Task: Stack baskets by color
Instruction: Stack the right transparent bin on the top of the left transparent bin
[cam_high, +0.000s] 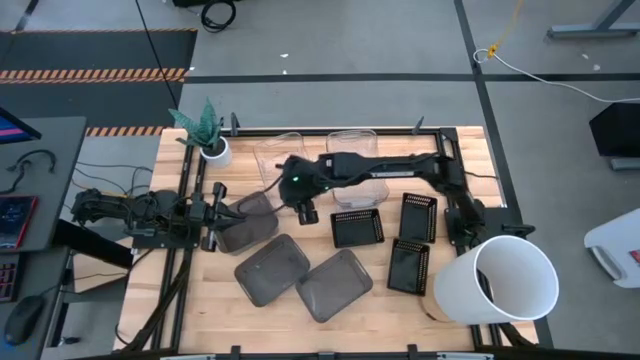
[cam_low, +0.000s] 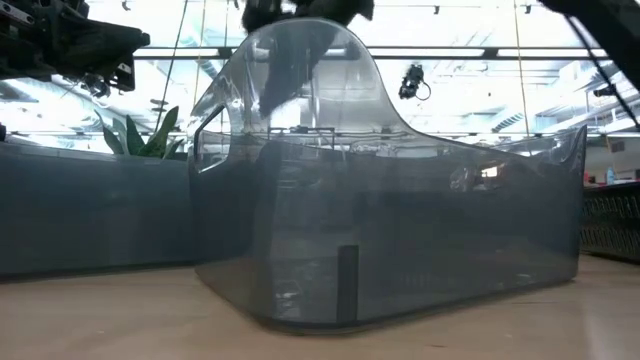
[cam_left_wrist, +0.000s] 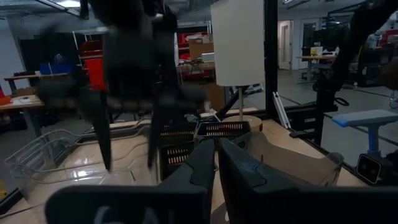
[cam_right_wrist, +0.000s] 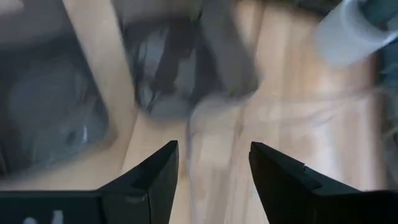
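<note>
My right gripper hangs open over the table's middle, slanting down, with nothing between its fingers. It stands between a clear basket on the far side and a smoky grey basket toward the left. A second clear basket lies under the right arm. Two more grey baskets lie near the front. Three black perforated baskets lie to the right. My left gripper waits shut at the left edge.
A lamp with a large white shade stands at the front right corner. A small white plant pot stands at the far left. In the low view one grey basket fills most of the picture. A black frame runs along the table's far edge.
</note>
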